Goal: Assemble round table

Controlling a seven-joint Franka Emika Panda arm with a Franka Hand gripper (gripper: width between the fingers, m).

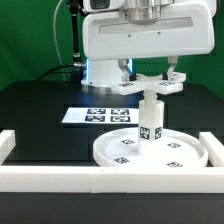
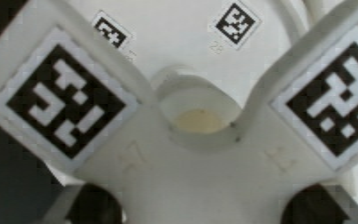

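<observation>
Round table [image 1: 150, 135] is in pieces but stacked up in one column right under the gripper [image 1: 149, 79]. The large rimmed disc [image 1: 108, 150] lies flat on the black table [image 1: 30, 110], lowest of the lot and straight below the gripper, rim facing up. The short post [image 1: 150, 120] stands upright on the disc at about its middle. Its long axis is vertical, and its top end points straight up at the gripper. The cross-shaped piece [image 1: 128, 88] sits level at the post's top, right between the fingers [image 1: 172, 74], with its arms spreading out sideways. I can't make out whether it touches the post.

The fingers are spread wide, one on each side of the cross. They're actually pinching it, not just sitting beside it.

The wrist view is basically all cross-shaped piece [image 2: 87, 90], with tagged arms fanning out from a pale round hub.

The marker board [image 1: 100, 115] lies flat beyond the disc, below the gripper and toward the exterior view's left. The white border wall [image 1: 60, 178] runs along the near side of the disc, well below the gripper.
</observation>
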